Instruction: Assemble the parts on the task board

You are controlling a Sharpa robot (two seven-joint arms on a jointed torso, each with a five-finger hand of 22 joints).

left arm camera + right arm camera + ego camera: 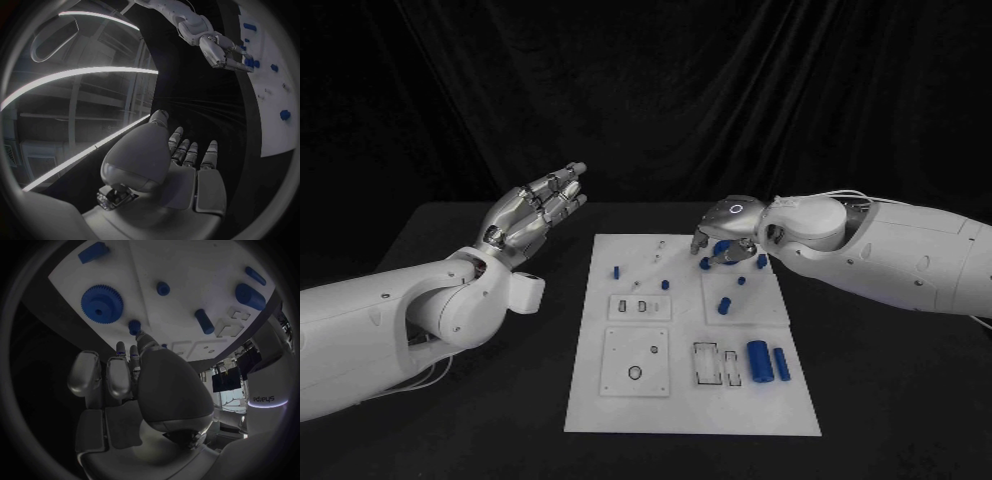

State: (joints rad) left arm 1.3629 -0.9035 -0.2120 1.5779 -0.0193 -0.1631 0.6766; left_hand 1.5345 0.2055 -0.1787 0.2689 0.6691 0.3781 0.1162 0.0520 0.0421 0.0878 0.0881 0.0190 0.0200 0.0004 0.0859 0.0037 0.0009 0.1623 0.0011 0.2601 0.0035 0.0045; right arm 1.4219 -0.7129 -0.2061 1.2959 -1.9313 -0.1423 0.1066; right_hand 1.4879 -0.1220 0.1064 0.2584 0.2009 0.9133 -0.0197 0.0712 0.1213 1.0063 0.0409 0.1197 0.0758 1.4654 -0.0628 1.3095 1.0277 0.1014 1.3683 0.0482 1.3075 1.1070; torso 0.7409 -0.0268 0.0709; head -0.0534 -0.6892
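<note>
Several blue parts are scattered over the task board [689,400], and from where I'm standing it looks like most of the job is still ahead. Two loose cylinders, a fat one [759,361] and a thin one [780,364], lie near the right edge at the robot's end, right next to some empty rectangular slots [718,363]. A few small pegs [617,270] seem to already stand upright further up the board, and a blue gear [101,301] sits at the far end, though I can't tell if it's properly seated.

Right robot hand [727,243] is down over the far end of the board with its fingers curled toward that gear and a small peg [134,326]. Whether it's actually pinching anything, I honestly can't tell.

Left robot hand [534,212] is raised up off the black surface [473,420], well left of the board, palm turned inward, fingers straight and spread, holding nothing.
</note>
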